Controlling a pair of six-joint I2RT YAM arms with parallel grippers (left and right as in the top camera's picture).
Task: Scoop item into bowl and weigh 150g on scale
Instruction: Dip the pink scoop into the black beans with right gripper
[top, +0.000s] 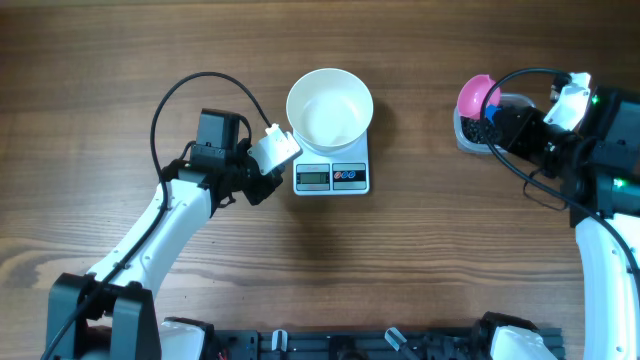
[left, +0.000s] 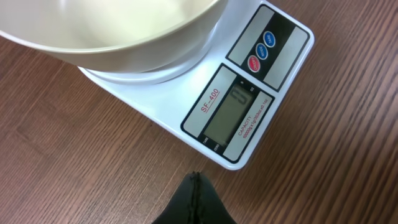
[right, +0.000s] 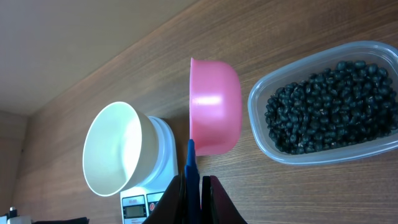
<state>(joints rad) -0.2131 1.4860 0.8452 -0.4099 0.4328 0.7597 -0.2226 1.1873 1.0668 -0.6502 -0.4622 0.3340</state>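
The white bowl (top: 330, 107) (left: 106, 31) (right: 118, 146) stands empty on the white scale (top: 331, 177) (left: 186, 93) (right: 146, 202). My left gripper (top: 278, 183) (left: 194, 177) is shut on nothing, just off the scale's front left corner, beside the display. The black beans (right: 329, 99) fill a clear plastic tub (right: 280, 146) (top: 463, 135) at the far right. My right gripper (right: 198, 180) (top: 497, 122) is shut on the blue handle (right: 191, 158) of a pink scoop (right: 214, 106) (top: 474, 95). The scoop is turned on its side, hanging beside the tub's left end.
The wooden table (top: 420, 260) stretches between the scale and the tub. Black cables loop over both arms. A dark rail with fittings (top: 340, 345) runs along the front edge.
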